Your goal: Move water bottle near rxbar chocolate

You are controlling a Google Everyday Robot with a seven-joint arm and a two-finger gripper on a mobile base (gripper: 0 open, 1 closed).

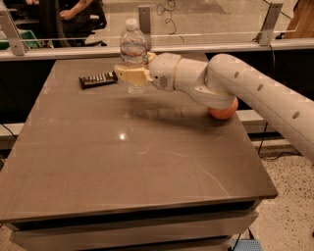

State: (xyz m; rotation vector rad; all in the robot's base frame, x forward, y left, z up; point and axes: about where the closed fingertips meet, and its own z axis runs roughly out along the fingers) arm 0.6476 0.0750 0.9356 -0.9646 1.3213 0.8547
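Note:
The water bottle point(133, 49), clear and ribbed with a white cap, is held upright above the back of the brown table point(122, 162). My gripper point(130, 75) reaches in from the right and is shut on the water bottle's lower half, its tan fingers point(128, 76) across the front. The rxbar chocolate point(98, 79), a flat dark bar with small white markings, lies on the table just to the left of the bottle, a short gap away.
An orange apple point(223, 112) sits partly hidden behind my white arm point(245, 90) at the right side of the table. A glass barrier with a white rail point(206, 46) runs along the back edge. A seated person point(73, 14) is beyond it.

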